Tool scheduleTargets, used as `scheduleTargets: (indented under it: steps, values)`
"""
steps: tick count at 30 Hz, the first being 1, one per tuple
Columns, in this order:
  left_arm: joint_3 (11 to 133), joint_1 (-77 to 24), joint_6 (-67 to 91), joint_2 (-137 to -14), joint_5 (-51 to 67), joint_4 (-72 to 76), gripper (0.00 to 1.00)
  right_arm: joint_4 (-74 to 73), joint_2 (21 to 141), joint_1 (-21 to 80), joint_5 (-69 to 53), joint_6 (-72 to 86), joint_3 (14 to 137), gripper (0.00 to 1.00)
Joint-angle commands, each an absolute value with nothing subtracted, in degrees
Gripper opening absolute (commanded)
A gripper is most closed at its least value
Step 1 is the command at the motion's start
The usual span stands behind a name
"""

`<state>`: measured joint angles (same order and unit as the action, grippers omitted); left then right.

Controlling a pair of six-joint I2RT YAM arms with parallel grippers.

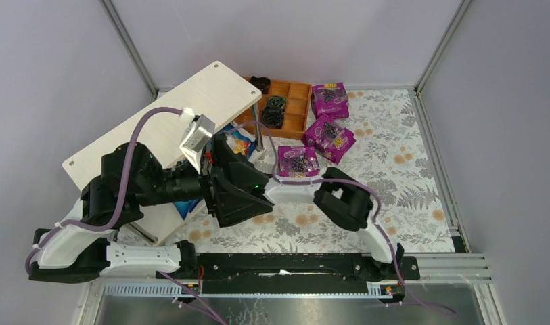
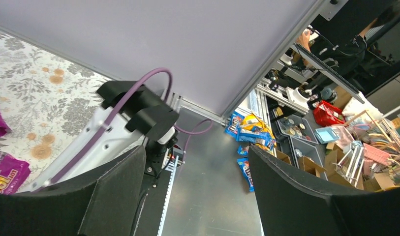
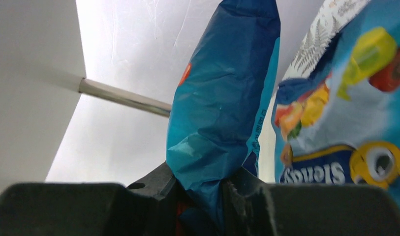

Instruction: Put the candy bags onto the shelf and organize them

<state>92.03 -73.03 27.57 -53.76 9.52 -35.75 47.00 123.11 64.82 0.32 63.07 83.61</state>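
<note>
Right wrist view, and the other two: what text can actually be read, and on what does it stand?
"Slones", white, uncertain reading: second blue candy bag, beside the one in the right pincer.
"OOL", yellow, cut off by the frame: magenta candy bag, left wrist view.
Seam print on the held blue candy bag: too small to read.
Yellow lettering on the magenta bags, top view: too small.

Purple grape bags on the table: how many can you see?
3, all on the table: far bag beside the orange tray, middle bag just nearer, near bag by the right arm. The arms may hide others.
</note>
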Motion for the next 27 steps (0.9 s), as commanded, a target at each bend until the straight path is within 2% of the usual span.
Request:
scheduleTargets:
  steps: [1,10,21,27]
  values:
    - [92.9,-73.1,28.7,-55.9,13.7,-33.0,0.8,54.8,128.0,67.1,6.6,59.2,97.9,0.11]
    - [91.2,-73.1,28.8,-55.0,11.7,-31.0,0.81,44.9,141.3,71.5,10.1,53.9,117.8,0.12]
    - [89.8,-73.1,29.5,-54.8,13.6,-28.4,0.81,34.9,146.8,75.2,16.3,57.9,125.1,0.12]
    - [89.2,-73.1,30.1,-54.2,13.5,-27.0,0.82,33.2,145.1,76.0,17.3,58.8,122.7,0.15]
